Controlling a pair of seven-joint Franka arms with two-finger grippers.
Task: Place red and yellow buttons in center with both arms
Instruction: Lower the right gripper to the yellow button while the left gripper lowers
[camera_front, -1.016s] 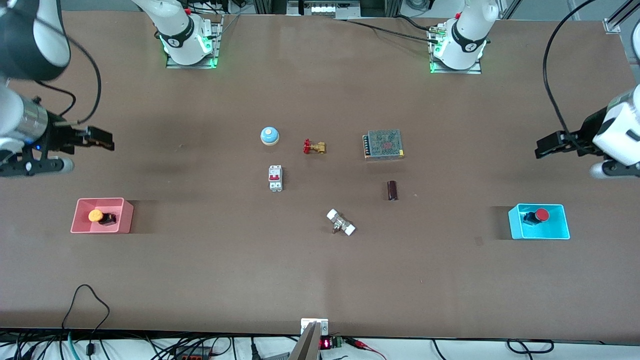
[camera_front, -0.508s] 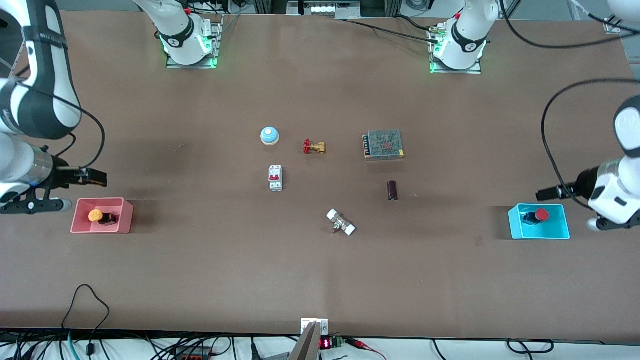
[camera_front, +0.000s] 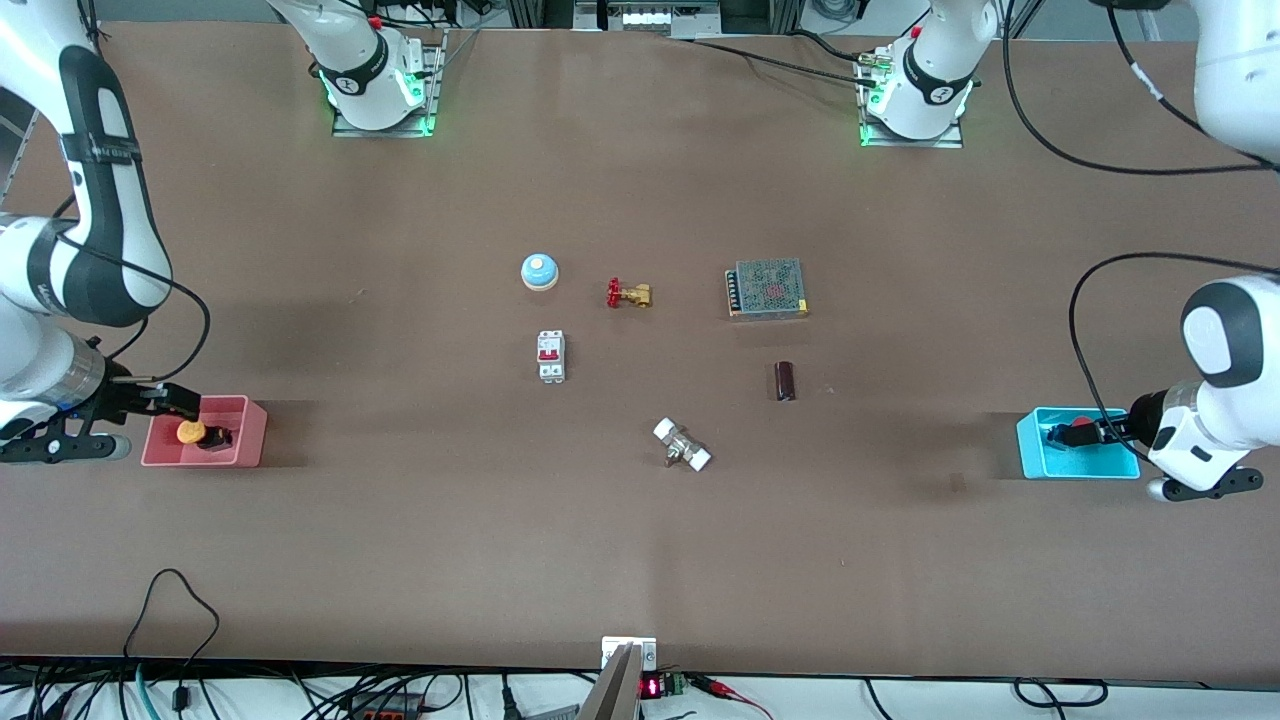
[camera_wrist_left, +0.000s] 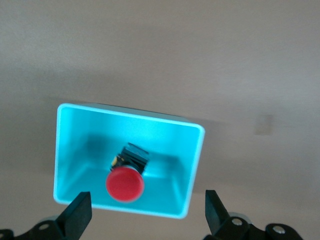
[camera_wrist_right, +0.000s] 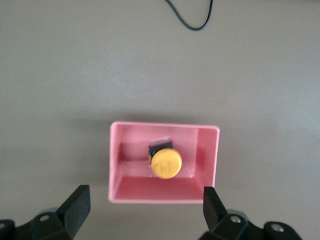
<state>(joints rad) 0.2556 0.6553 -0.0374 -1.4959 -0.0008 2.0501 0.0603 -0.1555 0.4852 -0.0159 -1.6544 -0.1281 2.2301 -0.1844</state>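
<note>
Left fingers (camera_wrist_left: 79, 212) spread above red button (camera_wrist_left: 125, 183); right fingers (camera_wrist_right: 77, 202) above yellow button (camera_wrist_right: 165, 163)

We see a red button (camera_wrist_left: 125, 184) with a black body in a cyan bin (camera_wrist_left: 196, 170), and an orange-yellow button (camera_wrist_right: 165, 163), also black-bodied, in a pink bin (camera_wrist_right: 207, 160). The table (camera_front: 400, 540) is matte brown. Our arms are white with black bands (the left gripper (camera_wrist_left: 145, 212) and right gripper (camera_wrist_right: 145, 207) are black).
</note>
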